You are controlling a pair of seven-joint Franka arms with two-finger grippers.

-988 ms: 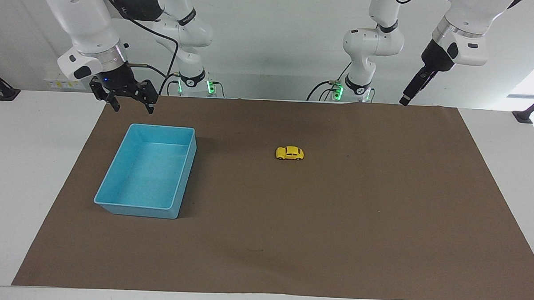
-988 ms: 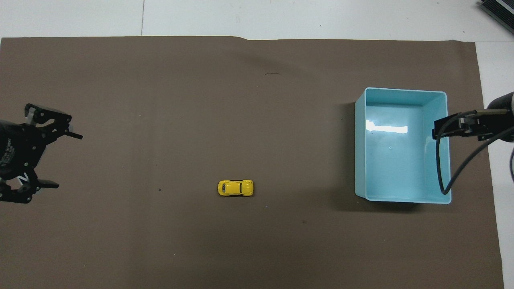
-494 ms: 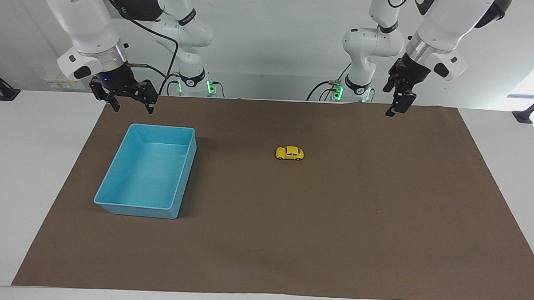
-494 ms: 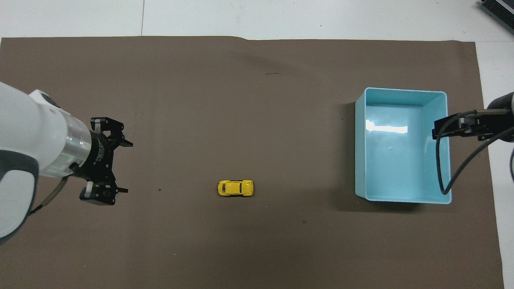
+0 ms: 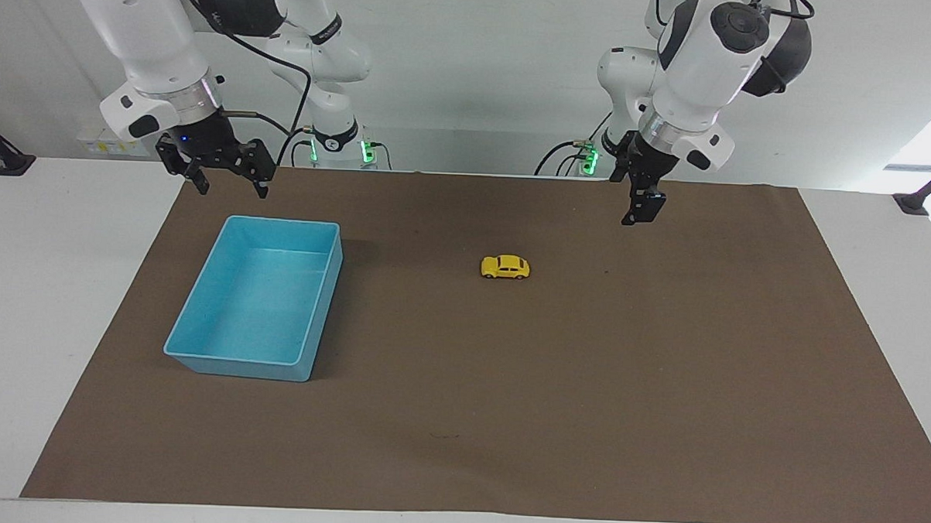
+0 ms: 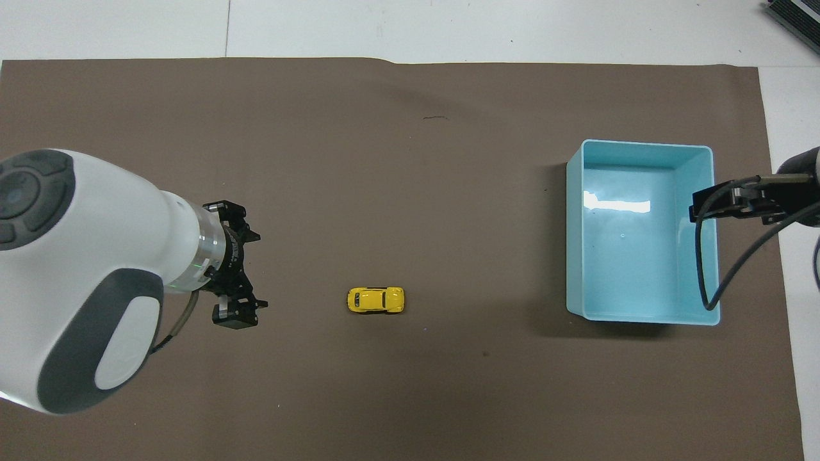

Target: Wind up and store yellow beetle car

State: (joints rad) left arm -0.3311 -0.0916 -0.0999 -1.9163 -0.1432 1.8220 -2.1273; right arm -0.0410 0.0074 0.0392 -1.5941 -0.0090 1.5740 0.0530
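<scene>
Car: the yellow beetle car (image 5: 505,267) sits alone on the brown mat (image 5: 506,418), mid-surface, well apart from the blue bin (image 5: 199,343).
Left gripper (image 5: 639,208): in the air over the mat, toward its own arm's end from the car, jaws released, holding nothing.
Right gripper (image 5: 225,172): waits over the mat's edge by the bin, jaws released, empty.
Risk: the car is tiny and on wheels (it likely rolls), so an off-centre pinch could nudge it away or tip it.
Risk: a loose hold could drop it short of the bin.

Yellow beetle car (image 5: 505,267), light blue bin (image 5: 199,354), brown mat (image 5: 585,389).
</scene>
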